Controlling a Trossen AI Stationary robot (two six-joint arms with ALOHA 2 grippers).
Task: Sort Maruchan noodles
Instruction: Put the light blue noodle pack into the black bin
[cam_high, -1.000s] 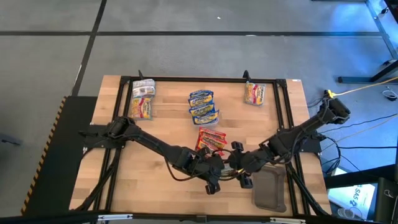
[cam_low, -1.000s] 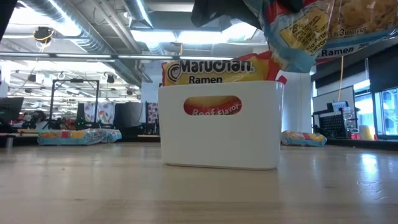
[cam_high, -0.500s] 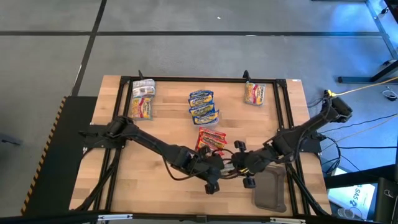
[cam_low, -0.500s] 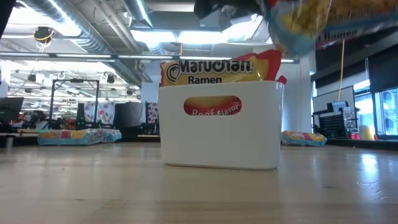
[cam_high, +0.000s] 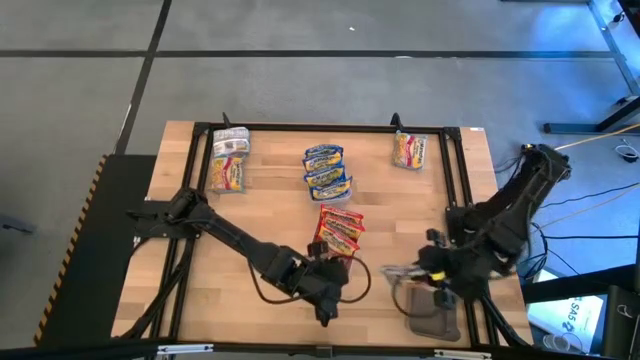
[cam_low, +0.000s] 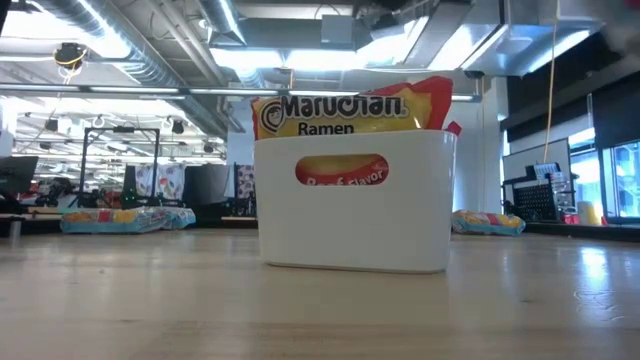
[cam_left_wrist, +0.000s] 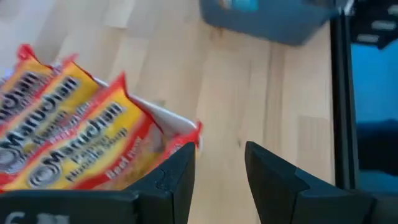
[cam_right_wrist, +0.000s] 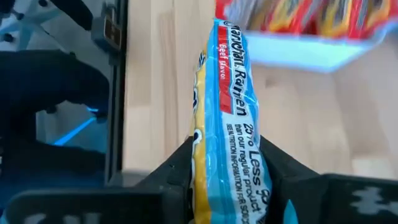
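My right gripper (cam_high: 420, 276) is shut on a blue-yellow Maruchan packet (cam_right_wrist: 227, 93) and holds it over the dark grey tray (cam_high: 432, 312) at the near right. My left gripper (cam_left_wrist: 221, 152) stands open with nothing between its fingers. It is just near of the white tray (cam_high: 322, 243), where several red-orange packets (cam_high: 340, 226) stand on edge. More blue-yellow packets (cam_high: 327, 170) lie stacked at the far middle. Silver and red-yellow ones (cam_high: 229, 160) lie far left, and another packet (cam_high: 410, 150) far right. My right gripper pinches the blue-yellow packet by its two broad faces (cam_right_wrist: 217, 155) between its two fingers. The packet stands on edge and sticks out well past the fingertips. It is lifted clear of the table and the tray.
A black frame (cam_high: 455, 170) runs around the wooden table top. In the low view the white tray (cam_low: 350, 215) stands in the middle of the table with a red packet (cam_low: 350, 112) rising above its rim. Bare wood lies at the near left.
My right gripper has swung toward the table's right edge with the blue-yellow packet, away from my left gripper, and now hangs over the dark grey tray. The packet has left the top of the low view. My left gripper has drifted a little toward the near edge.
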